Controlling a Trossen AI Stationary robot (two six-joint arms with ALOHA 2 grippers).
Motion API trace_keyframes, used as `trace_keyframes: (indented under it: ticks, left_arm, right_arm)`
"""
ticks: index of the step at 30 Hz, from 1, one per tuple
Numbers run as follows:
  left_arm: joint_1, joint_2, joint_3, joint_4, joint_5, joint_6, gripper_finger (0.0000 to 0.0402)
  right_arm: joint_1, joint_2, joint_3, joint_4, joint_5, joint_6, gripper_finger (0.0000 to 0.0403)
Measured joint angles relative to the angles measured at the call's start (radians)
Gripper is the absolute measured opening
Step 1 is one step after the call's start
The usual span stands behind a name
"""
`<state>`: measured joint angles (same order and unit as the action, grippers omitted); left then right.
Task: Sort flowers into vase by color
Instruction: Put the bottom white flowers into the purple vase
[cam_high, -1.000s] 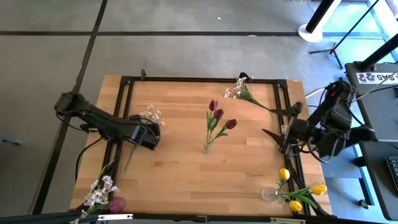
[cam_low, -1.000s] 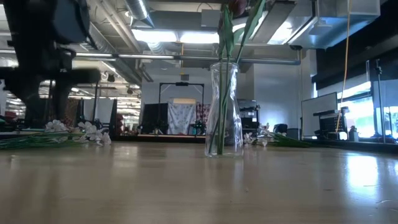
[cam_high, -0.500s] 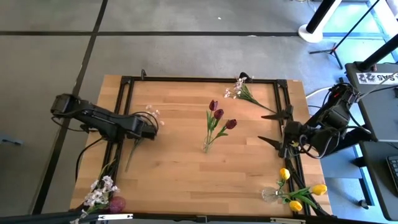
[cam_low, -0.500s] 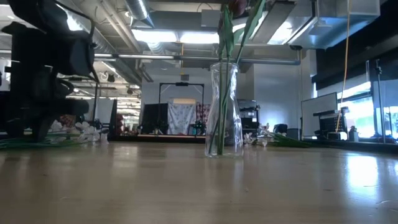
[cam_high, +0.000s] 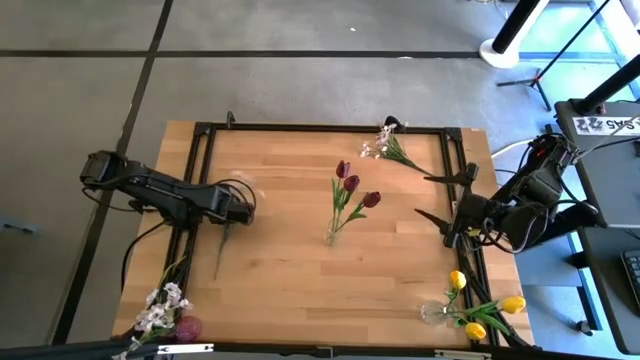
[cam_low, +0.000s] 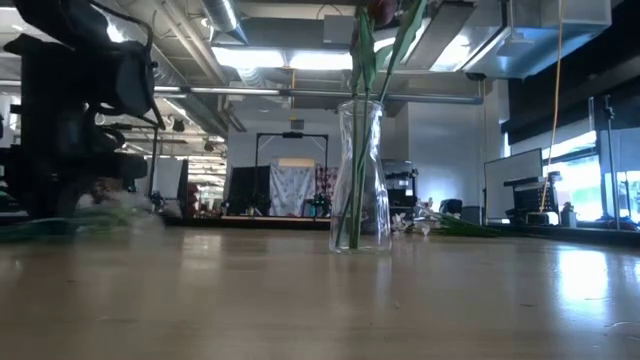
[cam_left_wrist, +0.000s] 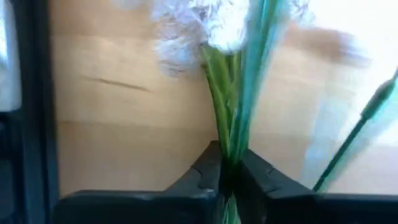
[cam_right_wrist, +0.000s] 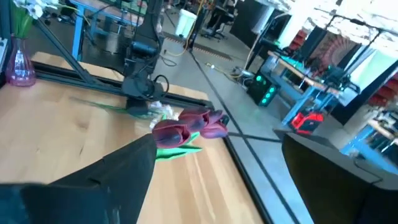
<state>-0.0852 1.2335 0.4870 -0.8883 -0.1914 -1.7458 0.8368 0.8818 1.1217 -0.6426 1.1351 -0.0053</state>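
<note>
A spray of white-pink flowers (cam_left_wrist: 211, 28) lies at the table's left, and my left gripper (cam_high: 240, 205) is shut on its green stems. The long stem (cam_high: 221, 250) trails toward the near edge. In the low view the spray (cam_low: 105, 212) shows blurred below the left arm. Dark red tulips (cam_high: 350, 185) stand in a clear vase (cam_low: 360, 180) at the middle. Yellow tulips (cam_high: 480, 312) stand in a vase at the near right, and more white-pink sprays (cam_high: 155, 312) in a pink vase (cam_high: 187, 328) at the near left. My right gripper (cam_high: 425, 197) waits open at the right edge. My left gripper pinches the spray's green stems (cam_left_wrist: 229, 149) between its two fingers, a short way below the blossoms. It comes in low from the table's left. The blossoms show just beyond the fingertips, and the stem's long lower part lies on the table.
Another white-pink spray (cam_high: 388, 145) lies at the far right corner. A black frame (cam_high: 205, 150) runs around the tabletop. Bare wood lies between the middle vase and the near edge.
My left gripper has shut on the spray's stems. The spray has shifted with it: the stem's near end has swung slightly toward the right. My right gripper has moved a little toward the table's middle and stays open.
</note>
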Motion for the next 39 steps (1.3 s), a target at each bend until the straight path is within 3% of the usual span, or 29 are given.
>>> trace_keyframes:
  ticks: [7, 14, 22, 26, 30, 35, 39]
  left_arm:
    - [-0.109, 0.0, 0.167, -0.005, -0.24, 0.131, 0.0007]
    - [-0.318, -0.001, 0.414, -0.005, -0.529, 0.324, 0.0003]
    - [-0.503, -0.007, 0.619, 0.027, -0.697, 0.528, 0.0002]
    - [-0.564, -0.052, 0.648, 0.188, -0.72, 0.726, 0.0002]
    - [-0.621, -0.097, 0.644, 0.405, -0.699, 0.981, 0.0002]
    - [-0.668, -0.127, 0.643, 0.662, -0.533, 1.257, 0.0001]
    - [-0.72, -0.153, 0.643, 0.8, -0.39, 1.415, 0.0001]
  right_arm:
    - [0.0, 0.0, 0.0, 0.021, -0.015, -0.052, 0.0347]
    - [0.0, 0.0, 0.0, 0.02, -0.067, -0.056, 0.0347]
    - [0.0, 0.016, 0.0, 0.06, -0.178, -0.044, 0.0346]
    - [0.001, 0.082, 0.0, 0.174, -0.212, -0.061, 0.0331]
    - [0.0, 0.159, 0.0, 0.307, -0.179, -0.173, 0.0285]
    - [0.0, 0.204, 0.0, 0.517, -0.026, -0.295, 0.0214]
    - [0.0, 0.206, 0.001, 0.589, -0.001, -0.312, 0.0165]
